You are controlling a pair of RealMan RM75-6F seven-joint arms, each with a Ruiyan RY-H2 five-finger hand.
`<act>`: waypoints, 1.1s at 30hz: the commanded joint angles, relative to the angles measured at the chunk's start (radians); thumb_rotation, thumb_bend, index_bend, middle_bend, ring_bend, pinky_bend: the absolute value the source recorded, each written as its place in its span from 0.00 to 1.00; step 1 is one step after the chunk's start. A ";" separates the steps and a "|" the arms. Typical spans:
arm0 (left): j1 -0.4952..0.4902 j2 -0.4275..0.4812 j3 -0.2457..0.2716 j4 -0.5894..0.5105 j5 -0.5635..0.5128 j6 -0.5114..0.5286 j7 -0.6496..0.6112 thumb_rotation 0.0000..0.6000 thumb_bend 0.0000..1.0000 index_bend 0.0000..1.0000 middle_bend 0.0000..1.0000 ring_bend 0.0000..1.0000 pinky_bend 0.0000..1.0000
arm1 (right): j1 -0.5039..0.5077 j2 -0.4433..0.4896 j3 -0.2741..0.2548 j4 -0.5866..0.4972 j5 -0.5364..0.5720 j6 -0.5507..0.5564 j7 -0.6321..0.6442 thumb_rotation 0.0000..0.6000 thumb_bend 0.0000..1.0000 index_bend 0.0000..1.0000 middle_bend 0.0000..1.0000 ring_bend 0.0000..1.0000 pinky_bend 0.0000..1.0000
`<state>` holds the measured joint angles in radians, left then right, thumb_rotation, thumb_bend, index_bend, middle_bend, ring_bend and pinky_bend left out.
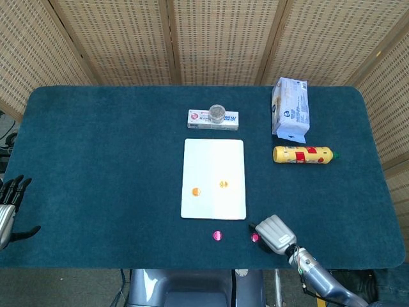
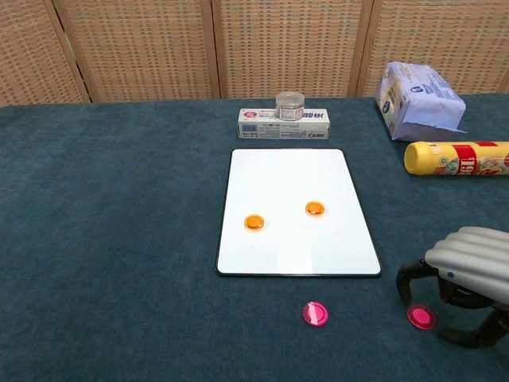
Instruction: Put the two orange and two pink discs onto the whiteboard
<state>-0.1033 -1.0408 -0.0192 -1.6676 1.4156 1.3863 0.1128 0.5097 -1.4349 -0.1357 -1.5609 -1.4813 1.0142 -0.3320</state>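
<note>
Two orange discs [image 2: 254, 222] [image 2: 315, 208] lie on the whiteboard [image 2: 291, 175]; the head view shows them too [image 1: 195, 191] [image 1: 223, 184] on the whiteboard [image 1: 213, 160]. Two pink discs lie on the cloth in front of the board: one [image 2: 315, 313] [image 1: 218, 235] alone, the other [image 2: 421, 317] [image 1: 255, 238] under my right hand [image 2: 468, 278] [image 1: 275, 233]. That hand hovers over the disc with curved fingers either side, holding nothing. My left hand [image 1: 9, 206] hovers at the table's left edge, fingers spread, empty.
Behind the whiteboard lies a white box [image 2: 284, 124] with a small jar [image 2: 290, 105] on it. A white-blue packet [image 2: 417, 99] and a yellow bottle [image 2: 457, 157] lying on its side are at the right. The table is covered in dark teal cloth.
</note>
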 commanded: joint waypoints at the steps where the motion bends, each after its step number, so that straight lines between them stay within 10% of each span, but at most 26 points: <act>1: 0.000 0.000 0.000 -0.001 0.000 0.000 0.000 1.00 0.00 0.00 0.00 0.00 0.00 | -0.002 -0.004 0.002 0.004 -0.003 -0.003 0.000 1.00 0.36 0.39 0.99 0.92 1.00; 33: 0.000 0.000 -0.001 -0.001 -0.004 0.000 0.001 1.00 0.00 0.00 0.00 0.00 0.00 | -0.019 -0.011 0.029 0.031 -0.010 -0.031 0.047 1.00 0.39 0.56 0.99 0.92 1.00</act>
<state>-0.1033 -1.0409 -0.0207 -1.6684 1.4112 1.3864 0.1134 0.4906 -1.4472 -0.1080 -1.5278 -1.4917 0.9841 -0.2869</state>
